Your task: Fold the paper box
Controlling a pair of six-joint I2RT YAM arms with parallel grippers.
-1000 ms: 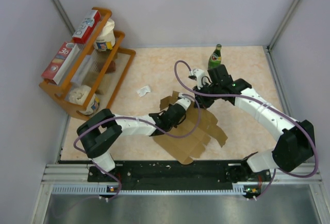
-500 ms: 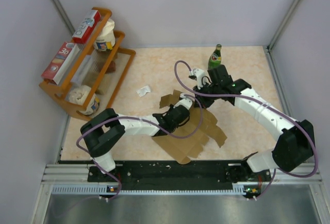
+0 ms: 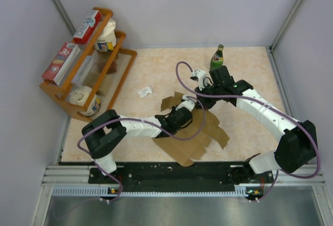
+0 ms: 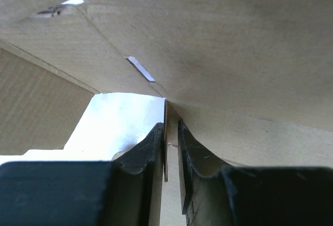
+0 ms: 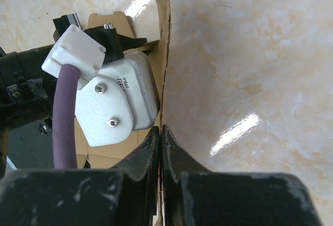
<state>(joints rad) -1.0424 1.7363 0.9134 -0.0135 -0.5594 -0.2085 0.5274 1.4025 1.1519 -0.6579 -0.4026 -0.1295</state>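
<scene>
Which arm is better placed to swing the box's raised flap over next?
Likely the right: the right gripper is shut on a free flap edge of the box, while the left gripper is slightly open around cardboard where creases meet, suiting bracing.

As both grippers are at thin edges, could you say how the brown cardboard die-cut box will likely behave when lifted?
The brown cardboard die-cut box will probably hinge at its creases rather than rise as one piece; its panels sit at different angles. Being one thin sheet, it looks light. The flap in the right gripper curves, so it may bend further.
</scene>
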